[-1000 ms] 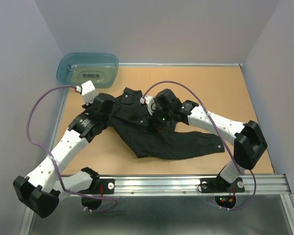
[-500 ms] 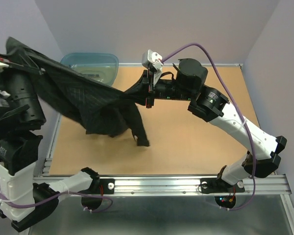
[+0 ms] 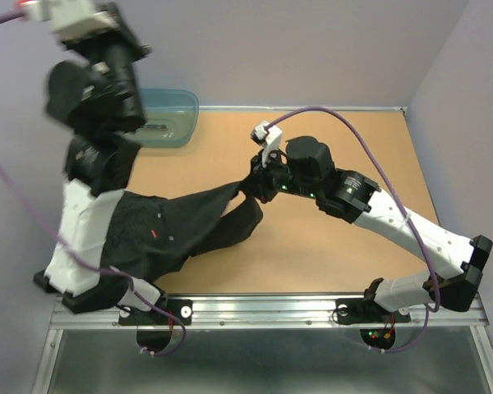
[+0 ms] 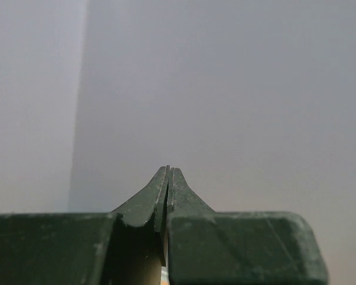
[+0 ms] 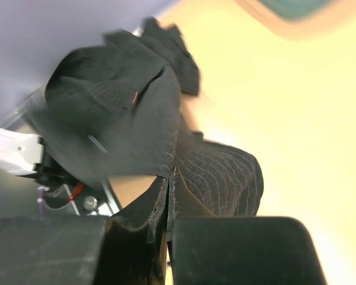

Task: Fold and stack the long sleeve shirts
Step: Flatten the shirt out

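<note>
The black pinstriped long sleeve shirt (image 3: 181,234) lies crumpled on the left half of the table, its red tag (image 3: 154,234) facing up. Its left part is hidden behind my raised left arm. My right gripper (image 3: 253,187) is shut on the shirt's right edge, well above the table's middle. In the right wrist view the cloth (image 5: 118,113) runs out from between the closed fingers, and the gripper (image 5: 169,178) pinches a stitched hem. My left gripper (image 4: 168,169) is shut with nothing seen in it. It is lifted high and faces the bare wall.
The teal plastic tub (image 3: 171,115) stands at the back left corner, partly behind my left arm (image 3: 94,90). The metal rail (image 3: 271,310) runs along the near edge. Purple walls close in the left, back and right sides.
The shirt, held stretched in the air between both grippers, now lies on the table's left side. My left arm has swung up higher, its jaws empty. My right gripper has risen over the middle.
</note>
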`<state>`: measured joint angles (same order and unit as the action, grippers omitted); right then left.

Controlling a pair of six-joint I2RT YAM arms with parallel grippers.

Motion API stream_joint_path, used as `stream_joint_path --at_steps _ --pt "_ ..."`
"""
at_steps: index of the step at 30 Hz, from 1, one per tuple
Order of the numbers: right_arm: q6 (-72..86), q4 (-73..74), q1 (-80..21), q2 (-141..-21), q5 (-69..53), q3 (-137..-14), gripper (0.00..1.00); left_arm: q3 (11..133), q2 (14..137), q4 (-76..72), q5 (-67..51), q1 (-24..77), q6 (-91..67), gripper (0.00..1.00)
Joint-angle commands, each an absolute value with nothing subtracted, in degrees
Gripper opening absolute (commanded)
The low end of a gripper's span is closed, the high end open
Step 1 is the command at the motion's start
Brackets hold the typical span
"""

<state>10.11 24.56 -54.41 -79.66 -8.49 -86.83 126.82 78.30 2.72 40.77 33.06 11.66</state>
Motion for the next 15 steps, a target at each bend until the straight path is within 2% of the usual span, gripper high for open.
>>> stream_joint_path --at_steps 1,3,7,8,12,13,14,15 --pt "15.7 22.8 -54.1 -72.2 8.1 -81.0 0.01 127.0 91.6 4.7 32.7 35.0 6.7 0.01" --pt "17.4 22.8 -54.0 -69.7 15.6 -76.2 0.01 126.9 95.6 6.5 31.6 35.7 3.2 0.03" --pt "19.9 23.1 -51.5 -68.5 26.0 -68.6 0.01 121.0 96.2 13.1 29.9 35.8 -7.8 0.2" --pt "20.8 23.3 -50.0 -68.6 26.5 -67.2 0.0 119.1 95.5 14.1 29.6 35.7 -11.1 0.27" --pt "27.8 23.7 -34.2 -70.8 19.6 -59.8 0.0 105.9 89.8 17.9 30.1 35.4 -18.6 0.41" --pt "28.8 24.2 -31.8 -72.4 18.9 -57.9 0.01 99.2 86.7 18.5 29.5 35.2 -19.9 0.5" --pt "30.0 24.6 -28.1 -73.1 18.0 -57.1 0.05 95.7 84.9 18.7 29.2 35.1 -22.8 0.55" --pt "30.2 25.6 -26.6 -73.7 17.8 -56.8 0.14 88.9 81.4 19.2 28.1 35.0 -24.2 0.6"
